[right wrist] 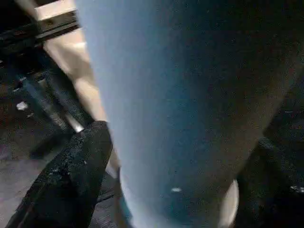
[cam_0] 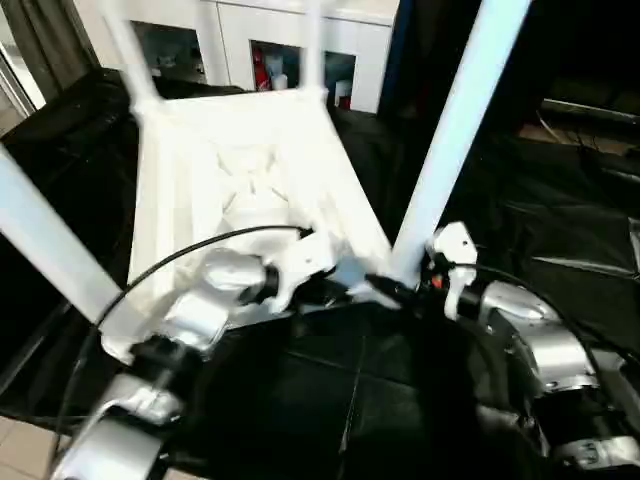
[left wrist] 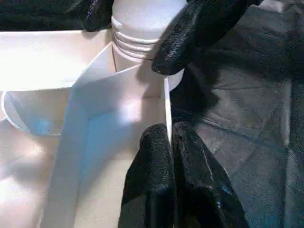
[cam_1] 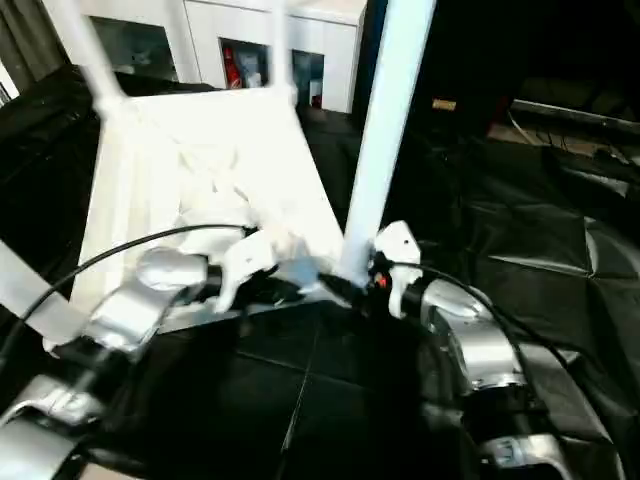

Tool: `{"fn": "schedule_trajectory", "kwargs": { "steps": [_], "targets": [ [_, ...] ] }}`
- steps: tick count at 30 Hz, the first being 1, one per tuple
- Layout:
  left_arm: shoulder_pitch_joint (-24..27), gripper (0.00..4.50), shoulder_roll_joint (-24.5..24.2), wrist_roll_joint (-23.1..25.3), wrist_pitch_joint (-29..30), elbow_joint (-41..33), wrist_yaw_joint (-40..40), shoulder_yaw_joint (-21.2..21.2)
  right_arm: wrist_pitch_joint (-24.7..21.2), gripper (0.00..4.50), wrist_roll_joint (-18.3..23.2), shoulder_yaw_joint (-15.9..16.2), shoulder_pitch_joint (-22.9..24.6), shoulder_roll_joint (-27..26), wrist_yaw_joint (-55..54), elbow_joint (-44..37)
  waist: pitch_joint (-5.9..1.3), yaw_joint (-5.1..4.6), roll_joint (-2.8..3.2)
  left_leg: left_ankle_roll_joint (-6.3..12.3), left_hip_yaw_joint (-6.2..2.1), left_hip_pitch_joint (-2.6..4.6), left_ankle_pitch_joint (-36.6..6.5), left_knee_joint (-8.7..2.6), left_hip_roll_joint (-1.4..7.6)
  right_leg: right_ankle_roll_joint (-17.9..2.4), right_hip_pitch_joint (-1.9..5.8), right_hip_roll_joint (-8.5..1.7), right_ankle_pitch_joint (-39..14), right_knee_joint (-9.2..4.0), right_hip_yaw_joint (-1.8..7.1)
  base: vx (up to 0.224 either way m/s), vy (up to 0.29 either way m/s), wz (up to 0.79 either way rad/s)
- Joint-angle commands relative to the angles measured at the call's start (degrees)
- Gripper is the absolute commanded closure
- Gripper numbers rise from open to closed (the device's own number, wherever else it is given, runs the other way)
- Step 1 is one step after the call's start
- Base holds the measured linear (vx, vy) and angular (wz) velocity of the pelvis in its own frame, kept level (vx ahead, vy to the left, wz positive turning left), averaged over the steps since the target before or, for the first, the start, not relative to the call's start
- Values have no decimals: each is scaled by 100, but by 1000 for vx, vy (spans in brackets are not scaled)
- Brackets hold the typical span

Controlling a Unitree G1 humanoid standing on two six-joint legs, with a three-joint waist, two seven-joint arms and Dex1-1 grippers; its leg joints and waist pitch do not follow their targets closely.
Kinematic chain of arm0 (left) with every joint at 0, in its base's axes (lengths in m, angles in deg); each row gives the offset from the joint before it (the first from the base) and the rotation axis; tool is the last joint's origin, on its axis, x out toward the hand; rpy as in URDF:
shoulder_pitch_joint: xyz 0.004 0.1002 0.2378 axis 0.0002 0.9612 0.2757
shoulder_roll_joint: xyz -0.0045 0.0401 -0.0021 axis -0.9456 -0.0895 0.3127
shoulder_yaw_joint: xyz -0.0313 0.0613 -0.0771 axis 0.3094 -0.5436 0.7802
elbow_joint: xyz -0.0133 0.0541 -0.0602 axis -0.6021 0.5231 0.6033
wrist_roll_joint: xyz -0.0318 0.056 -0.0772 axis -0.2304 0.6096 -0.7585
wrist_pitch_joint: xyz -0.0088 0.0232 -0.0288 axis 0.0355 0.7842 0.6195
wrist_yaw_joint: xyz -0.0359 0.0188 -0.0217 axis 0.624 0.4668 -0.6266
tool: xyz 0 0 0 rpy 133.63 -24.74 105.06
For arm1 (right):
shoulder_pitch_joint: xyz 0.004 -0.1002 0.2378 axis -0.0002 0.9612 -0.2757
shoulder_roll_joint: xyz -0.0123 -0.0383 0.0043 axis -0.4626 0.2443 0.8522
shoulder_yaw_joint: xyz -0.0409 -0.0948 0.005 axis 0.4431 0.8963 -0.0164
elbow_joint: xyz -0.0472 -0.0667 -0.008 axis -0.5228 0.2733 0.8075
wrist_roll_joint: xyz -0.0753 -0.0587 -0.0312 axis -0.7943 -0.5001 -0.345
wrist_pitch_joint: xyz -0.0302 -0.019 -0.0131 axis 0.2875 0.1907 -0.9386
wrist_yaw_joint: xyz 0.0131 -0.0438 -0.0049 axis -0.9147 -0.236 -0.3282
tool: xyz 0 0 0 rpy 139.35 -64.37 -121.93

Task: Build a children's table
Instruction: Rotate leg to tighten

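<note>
While I look down through the head camera, the white tabletop (cam_0: 250, 190) lies upside down in the centre-left of the frame on the black-draped counter (cam_0: 560, 230), its ribbed underside facing up and its raised rim turned toward me. Four white legs stand up from its corners: one long tube (cam_0: 455, 130) rises from the near right corner toward the upper right of the frame, another (cam_0: 45, 250) slants off the left edge, and two more (cam_0: 130, 55) rise at the far corners near the top of the picture. My left hand (cam_0: 345, 285) sits at lower centre, reaching to the near rim just beside that near right corner; in the left wrist view its two black fingers (left wrist: 156, 175) are pressed nearly together with the thin white rim wall pinched between them, so I read it as closed on the tabletop's edge. Past them the ribbed base of the leg (left wrist: 142, 28) sits in its rounded socket. My right hand (cam_0: 405, 293) is at centre right of the frame, right at the foot of the near right leg; in the right wrist view the pale tube (right wrist: 190, 104) stands between one black finger (right wrist: 71, 175) and a dark shape on the other side, so it appears clamped around the leg. White cabinets (cam_0: 290, 45) line the top of the frame behind the counter.
</note>
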Motion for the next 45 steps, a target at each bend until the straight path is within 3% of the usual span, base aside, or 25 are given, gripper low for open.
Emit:
{"fn": "schedule_trajectory", "kwargs": {
  "steps": [1,3,9,15,18,20,22,23,27,29,31,35,36,41,45],
  "targets": [
    [275,450,27,-89,31,236,-223,-214,-12,96,25,53,-111,78,157,-41,-260,-2,-97,574,43,-24,-730,-271,99,-1375,277,-305,-672,-307,153,0,0,0],
    [280,450,-13,-86,7,257,-214,-180,10,96,4,102,-93,98,223,-9,-262,-3,-95,599,47,-23,-683,-262,93,-1411,279,-299,-574,-294,150,0,0,0],
    [279,450,-62,-87,-27,287,-155,-119,47,159,43,144,-41,55,261,33,-258,4,-102,579,49,-16,-723,-261,93,-1377,274,-307,-749,-305,154,0,0,0],
    [198,450,52,-40,-28,432,162,-69,27,176,-18,49,99,-183,-208,39,-260,3,-102,609,53,-19,-649,-250,83,-1400,275,-300,-608,-289,154,0,0,0],
    [42,450,294,127,49,711,710,-17,28,180,-267,-96,149,-541,-1220,249,-225,-10,-100,414,45,-7,-908,-282,80,-1265,246,-304,-1198,-353,150,0,0,0],
    [-92,450,510,251,125,954,1132,-6,-127,180,-377,-277,147,-890,-2096,380,-185,-25,-83,188,25,22,-1299,-327,77,-999,188,-315,-2070,-444,160,0,0,0],
    [-289,450,920,356,262,1292,1847,60,-325,180,-559,-440,84,-1385,-3225,556,-182,-39,-75,92,-2,9,-1446,-353,69,-822,176,-317,-2403,-471,164,0,0,0],
    [-289,450,920,356,262,1292,1847,60,-325,180,-559,-440,84,-1385,-3225,556,-172,-43,-61,36,-6,42,-1553,-363,71,-767,137,-305,-2480,-500,169,0,0,0],
    [-437,450,1456,405,425,1532,2462,40,-402,180,-760,-444,-85,-1977,-4227,760,-181,-45,-62,-6,-15,46,-1690,-368,54,-667,125,-296,-2434,-509,177,0,0,0],
    [-428,450,1594,418,429,1529,2540,19,-354,180,-790,-339,-100,-2113,-4232,752,-182,-30,-58,79,-15,15,-1649,-369,56,-658,140,-296,-2226,-497,181,0,0,0],
    [-388,450,1702,435,374,1511,2490,-24,-254,110,-893,-180,-92,-2172,-4138,696,-198,-28,-57,108,-17,-8,-1564,-365,55,-672,167,-293,-1996,-473,177,0,0,0],
    [-372,450,1596,419,243,1512,2312,-10,-130,98,-844,-194,-131,-2036,-3905,651,-197,-26,-60,184,-6,-26,-1480,-360,48,-718,186,-299,-1871,-467,175,0,0,0],
    [-370,450,1496,413,195,1509,2208,-2,-70,82,-802,-200,-153,-1934,-3731,622,-194,-24,-58,202,-11,-22,-1511,-364,52,-705,184,-298,-1930,-474,170,0,0,0],
    [-333,450,1099,380,99,1417,1731,-18,71,82,-644,-133,-197,-1413,-2803,487,-192,-30,-85,284,-16,-53,-1500,-362,60,-715,205,-309,-2007,-473,167,0,0,0],
    [-248,450,628,291,-65,1282,1031,-36,77,82,-415,16,-148,-721,-1381,207,-188,-28,-89,392,-3,-61,-1384,-345,66,-831,221,-311,-1855,-469,166,0,0,0]
  ]
}}
